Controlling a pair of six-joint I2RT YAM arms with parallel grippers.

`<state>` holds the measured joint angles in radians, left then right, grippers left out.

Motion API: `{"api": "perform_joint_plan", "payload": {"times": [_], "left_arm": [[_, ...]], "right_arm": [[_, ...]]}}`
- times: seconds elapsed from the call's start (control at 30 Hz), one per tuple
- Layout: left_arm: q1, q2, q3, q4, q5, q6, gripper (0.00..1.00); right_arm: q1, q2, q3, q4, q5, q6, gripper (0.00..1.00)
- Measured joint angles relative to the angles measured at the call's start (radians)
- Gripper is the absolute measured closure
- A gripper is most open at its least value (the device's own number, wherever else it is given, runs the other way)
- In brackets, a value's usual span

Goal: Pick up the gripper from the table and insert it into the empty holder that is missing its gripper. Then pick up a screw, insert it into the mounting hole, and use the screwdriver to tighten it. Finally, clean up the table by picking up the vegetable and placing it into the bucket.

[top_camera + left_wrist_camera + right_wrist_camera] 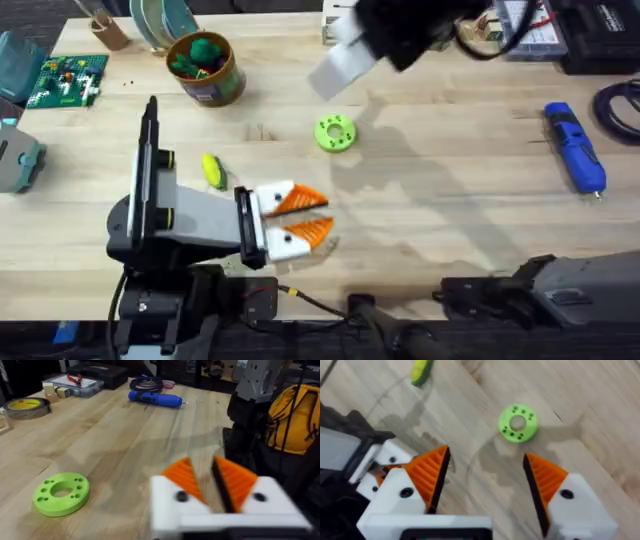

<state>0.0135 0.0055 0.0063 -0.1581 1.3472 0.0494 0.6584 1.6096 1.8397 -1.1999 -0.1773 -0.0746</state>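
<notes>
Left gripper (318,217) — lay low over the near-middle of the wooden table (450,200), pointing toward the right side; white mount blocks, both orange ribbed fingers (186,477) fitted, the tips a narrow gap apart with nothing between them. Right gripper (487,477) — raised high above the table on the dark, blurred right arm (400,30) at the far middle; orange fingers spread wide and empty, looking down on the green ring disc (518,422) and on the left gripper's blocks below. Vegetable (213,170) — small, yellow-green, oblong, lay on the bare table just beyond the left arm's wrist, well apart from the bucket. Bucket (207,70) — round tin with a dark rim, stood at the far left of the table, upright; something green and red sat inside it, though what it was could not be made out. Screwdriver (575,147) — blue, pen-shaped, lay flat near the right edge with its thin tip toward the near side, well clear of both grippers. Green ring disc, with holes, lay flat near the table's centre, between the two grippers. A roll of tape (26,407) and a clear parts box (75,382) sat at the far right of the table.
</notes>
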Motion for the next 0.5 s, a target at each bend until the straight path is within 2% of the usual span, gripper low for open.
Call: {"api": "perform_joint_plan", "payload": {"times": [0.03, 0.07, 0.1, 0.4, 0.5], "left_arm": [[0.0, 0.0, 0.0, 0.0, 0.0, 0.0, 0.898], [0.0, 0.0, 0.0, 0.0, 0.0, 0.004, 0.97], [0.0, 0.0, 0.0, 0.0, 0.0, 0.004, 0.988], [0.0, 0.0, 0.0, 0.0, 0.0, 0.004, 0.989], [0.0, 0.0, 0.0, 0.0, 0.0, 0.004, 0.99]], "right_arm": [[-0.024, -0.006, 0.0, -0.015, 0.0, 0.001, 0.085], [-0.045, -0.013, 0.0, -0.027, 0.0, 0.004, 0.085], [-0.067, -0.022, 0.0, -0.039, 0.001, 0.005, 0.085], [-0.283, -0.127, -0.003, -0.185, 0.001, 0.003, 0.084], [-0.352, -0.162, -0.04, -0.201, 0.0, -0.006, 0.085]]}}
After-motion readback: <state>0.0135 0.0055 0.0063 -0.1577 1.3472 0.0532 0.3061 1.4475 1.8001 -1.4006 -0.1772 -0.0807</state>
